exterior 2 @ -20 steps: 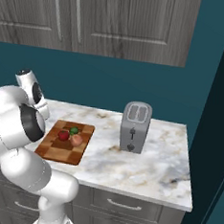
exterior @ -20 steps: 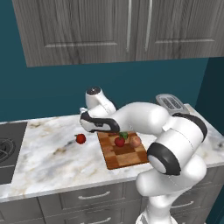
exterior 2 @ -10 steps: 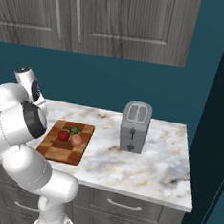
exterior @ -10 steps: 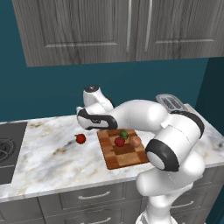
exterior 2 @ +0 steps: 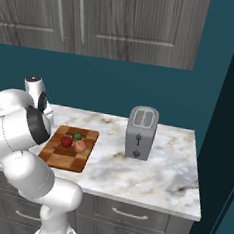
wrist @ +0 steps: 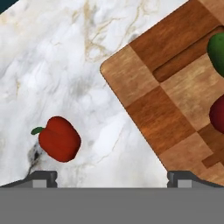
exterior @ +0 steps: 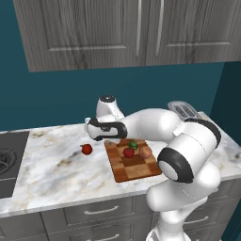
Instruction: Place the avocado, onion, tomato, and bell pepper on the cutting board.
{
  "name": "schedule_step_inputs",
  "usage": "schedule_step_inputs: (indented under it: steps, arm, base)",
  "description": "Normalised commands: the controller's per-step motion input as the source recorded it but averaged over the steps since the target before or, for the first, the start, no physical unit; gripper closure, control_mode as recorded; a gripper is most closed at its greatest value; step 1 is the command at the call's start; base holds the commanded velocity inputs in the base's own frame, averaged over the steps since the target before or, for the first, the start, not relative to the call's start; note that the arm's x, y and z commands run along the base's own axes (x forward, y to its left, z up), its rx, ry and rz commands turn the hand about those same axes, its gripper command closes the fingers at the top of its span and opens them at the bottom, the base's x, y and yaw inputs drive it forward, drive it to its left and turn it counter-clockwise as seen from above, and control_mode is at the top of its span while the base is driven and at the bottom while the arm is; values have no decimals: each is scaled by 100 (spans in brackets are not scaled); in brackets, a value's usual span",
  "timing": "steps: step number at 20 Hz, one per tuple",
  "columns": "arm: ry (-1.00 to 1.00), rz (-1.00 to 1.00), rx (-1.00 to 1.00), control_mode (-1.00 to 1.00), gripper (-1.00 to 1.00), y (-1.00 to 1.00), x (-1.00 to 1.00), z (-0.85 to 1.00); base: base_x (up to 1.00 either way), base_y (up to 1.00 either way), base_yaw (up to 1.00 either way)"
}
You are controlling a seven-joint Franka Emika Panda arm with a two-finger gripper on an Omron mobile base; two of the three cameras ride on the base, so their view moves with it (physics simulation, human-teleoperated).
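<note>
On marble, red green-stemmed bell pepper

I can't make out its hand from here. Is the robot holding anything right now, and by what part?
Nothing is held. The end effector is open above the counter, with the red pepper lying loose ahead of it, beside the board.

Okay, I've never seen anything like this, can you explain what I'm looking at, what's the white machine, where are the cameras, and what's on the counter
It is a rendered kitchen. The white machine is a robot arm on a driving base. Two cameras ride behind it, left and right; a third sits on its hand, looking down.

On the marble counter lies a checkered wooden cutting board. On it sit a green avocado, a red tomato and a peach onion. A red bell pepper with a green stem lies off the board. A toaster stands further along.

The gripper hovers open above the counter, holding nothing.
</note>
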Motion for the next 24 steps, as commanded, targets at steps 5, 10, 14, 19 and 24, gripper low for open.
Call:
schedule_step_inputs:
  steps: [5,10,14,19,24]
  arm:
    - [-3,0,0,-100,-100,10,5,0]
    - [0,0,0,-100,-100,29,34,-3]
    - [0,0,0,-100,-100,37,40,-3]
    - [0,0,-1,-100,-100,18,6,-1]
    - [0,0,0,-100,-100,15,2,-4]
  base:
    - [0,0,0]
    - [0,0,0]
    - [0,0,0]
    - [0,0,0]
    - [0,0,0]
